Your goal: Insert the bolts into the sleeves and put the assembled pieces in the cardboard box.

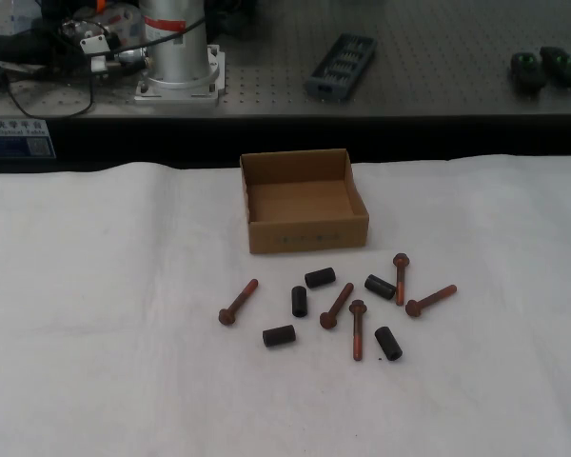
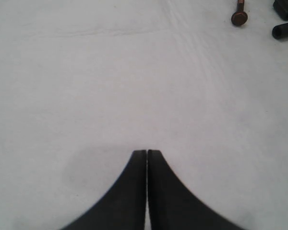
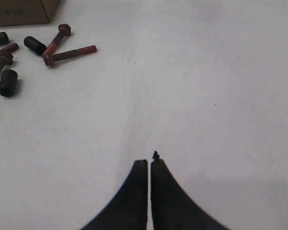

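Several copper-coloured bolts (image 1: 238,302) and several short black sleeves (image 1: 279,335) lie loose on the white cloth, just in front of the open cardboard box (image 1: 308,234), which holds nothing. My left gripper (image 2: 147,152) is shut over bare cloth, with a bolt head (image 2: 239,18) and two sleeves (image 2: 284,30) far off at the frame's corner. My right gripper (image 3: 149,162) is shut too, hovering over cloth away from the bolts (image 3: 69,54) and sleeves (image 3: 7,82).
The white cloth (image 1: 95,314) covers the whole near bench, with wide free room on either side of the parts. Behind it a perforated bench carries a metal column base (image 1: 179,57), a dark tray (image 1: 341,65) and cables.
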